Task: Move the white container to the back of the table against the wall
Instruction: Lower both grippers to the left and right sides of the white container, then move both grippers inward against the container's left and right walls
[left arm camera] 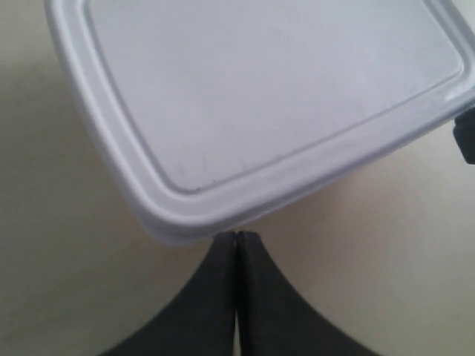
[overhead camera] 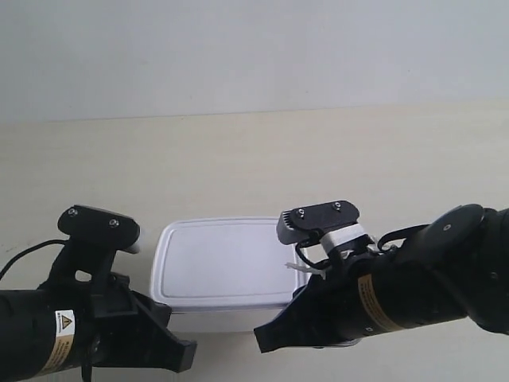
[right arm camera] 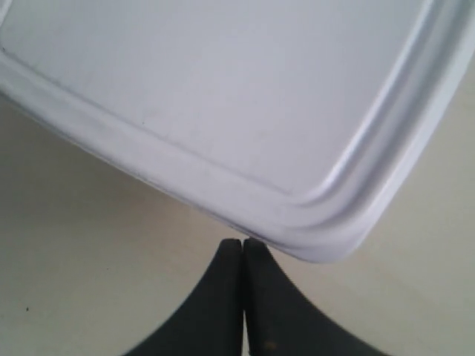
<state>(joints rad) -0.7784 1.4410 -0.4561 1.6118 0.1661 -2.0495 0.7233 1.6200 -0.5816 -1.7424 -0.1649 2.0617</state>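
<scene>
1. The white container (overhead camera: 223, 267) sits closed on the counter (overhead camera: 254, 159), well apart from the back edge, where the wall (overhead camera: 254, 56) rises.
2. The left pincer (left arm camera: 236, 236) is pressed together and holds nothing, its tip at one arm-side corner of the container. The right pincer (right arm camera: 243, 243) is likewise together at the other corner.
3. Uneven pushing from the two sides would likely swing the container askew.
4. Narrow tips on rounded corners may slip off sideways, or climb the container's top edge and tilt it.
</scene>
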